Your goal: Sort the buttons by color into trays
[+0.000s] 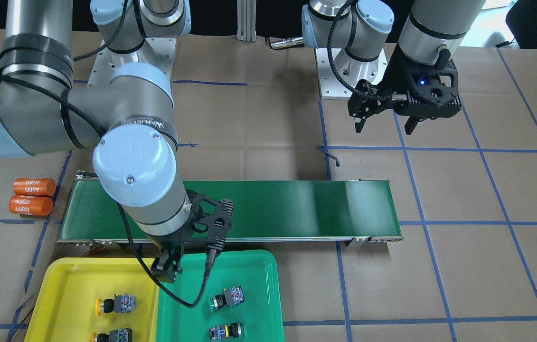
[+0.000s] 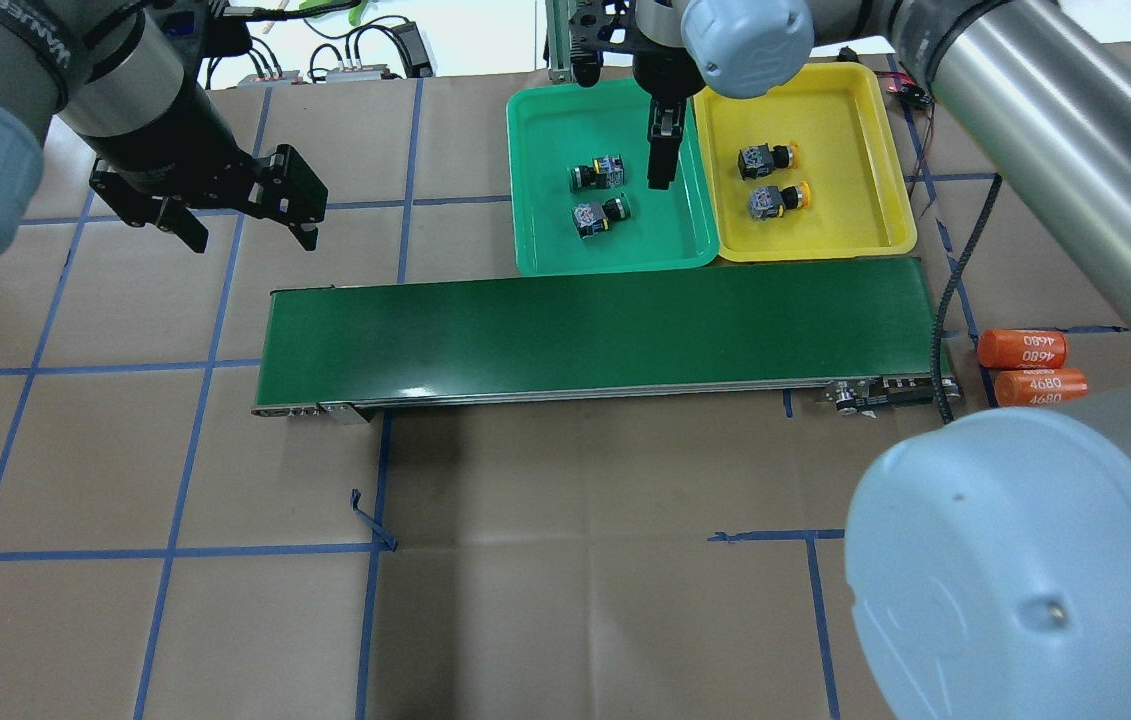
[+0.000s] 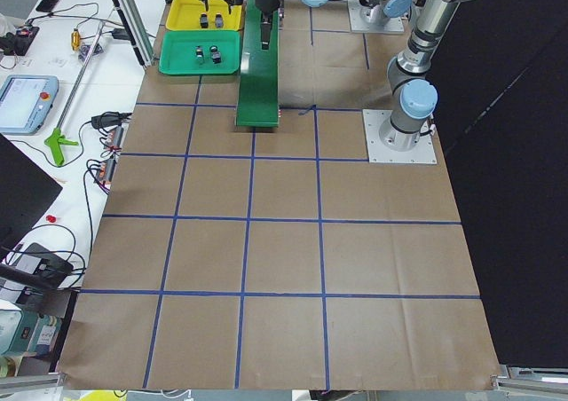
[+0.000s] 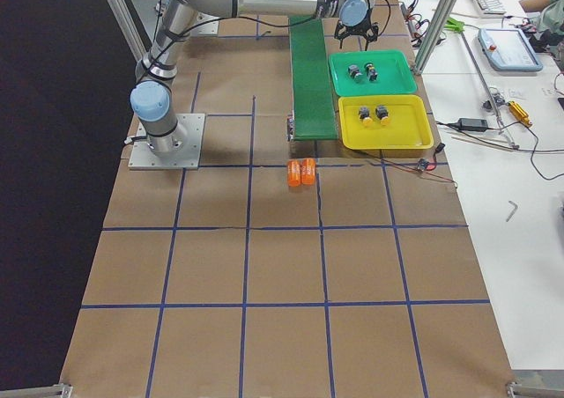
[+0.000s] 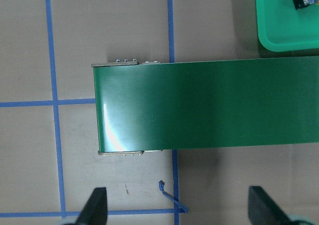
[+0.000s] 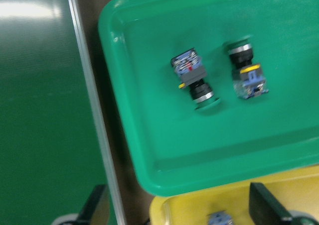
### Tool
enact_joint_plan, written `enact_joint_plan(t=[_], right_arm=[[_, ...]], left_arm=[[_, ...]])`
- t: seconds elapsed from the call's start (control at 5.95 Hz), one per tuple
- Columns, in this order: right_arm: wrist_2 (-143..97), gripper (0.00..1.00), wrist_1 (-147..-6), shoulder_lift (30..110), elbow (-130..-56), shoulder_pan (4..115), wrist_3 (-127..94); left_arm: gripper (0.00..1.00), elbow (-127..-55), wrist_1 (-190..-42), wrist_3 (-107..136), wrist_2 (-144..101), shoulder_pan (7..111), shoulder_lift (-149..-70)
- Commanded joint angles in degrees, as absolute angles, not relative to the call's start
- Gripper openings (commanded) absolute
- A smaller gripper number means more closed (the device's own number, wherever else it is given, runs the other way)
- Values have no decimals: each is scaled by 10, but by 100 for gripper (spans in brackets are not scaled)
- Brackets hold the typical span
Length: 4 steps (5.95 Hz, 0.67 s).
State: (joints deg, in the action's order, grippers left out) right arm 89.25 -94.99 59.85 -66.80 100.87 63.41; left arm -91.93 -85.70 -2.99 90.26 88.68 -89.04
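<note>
Two green-capped buttons [image 2: 597,175] [image 2: 600,213] lie on their sides in the green tray [image 2: 545,240]. Two yellow-capped buttons [image 2: 767,157] [image 2: 777,199] lie in the yellow tray [image 2: 855,200]. My right gripper [image 2: 662,155] hangs above the seam between the two trays, open and holding nothing. Its wrist view shows both green-capped buttons [image 6: 194,78] [image 6: 246,70] and a corner of the yellow tray [image 6: 199,210]. My left gripper [image 2: 245,230] hovers open and empty over the belt's left end.
A long dark green conveyor belt [image 2: 595,330] lies across the table right in front of the trays. Two orange cylinders marked 4680 [image 2: 1025,365] lie by its right end. A loose curl of blue tape [image 2: 370,520] sits on the brown paper.
</note>
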Motion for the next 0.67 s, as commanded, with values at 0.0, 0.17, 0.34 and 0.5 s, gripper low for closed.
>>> enact_joint_plan(t=[0.0,0.17,0.34,0.5], right_arm=[[893,100,-858,712,-742,997,428],[893,100,-860,781,-797,984,361],[892,100,-860,841,-841,942,236],[886,100,-858,861,-849,904,129]], left_arm=[[99,-918,-857,-30,903,886,-890],[99,-918,-856,-30,903,886,-890],[99,-918,-858,-30,903,886,-890],[99,-918,-859,-30,903,885,-890]])
